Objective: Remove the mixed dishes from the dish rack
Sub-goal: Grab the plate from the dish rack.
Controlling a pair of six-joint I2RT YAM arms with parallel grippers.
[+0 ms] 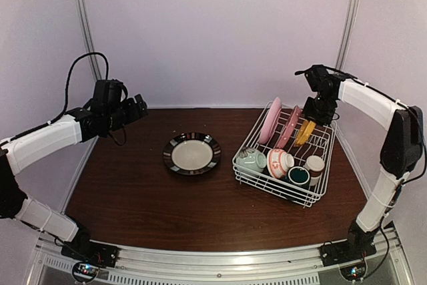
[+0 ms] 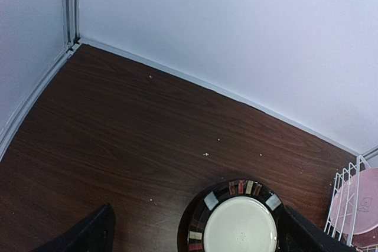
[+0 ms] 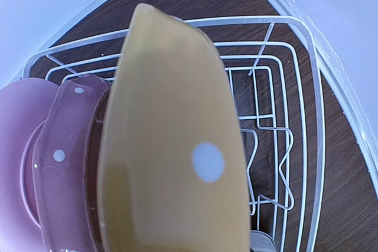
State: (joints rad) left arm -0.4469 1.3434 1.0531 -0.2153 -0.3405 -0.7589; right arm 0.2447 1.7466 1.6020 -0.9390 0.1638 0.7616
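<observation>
The white wire dish rack stands on the right of the table. In it stand two pink plates, and a yellow white-dotted plate. In front lie a pale green bowl, a red-patterned bowl and two small cups. My right gripper is at the yellow plate's top edge. The yellow plate fills the right wrist view and hides the fingers. The black-rimmed plate lies flat on the table left of the rack. My left gripper is open and empty, raised at the back left.
White walls with metal posts close the back and sides. In the left wrist view the black-rimmed plate lies between my open fingers, with the rack's corner at the right. The rack's right rim lies near the table's edge.
</observation>
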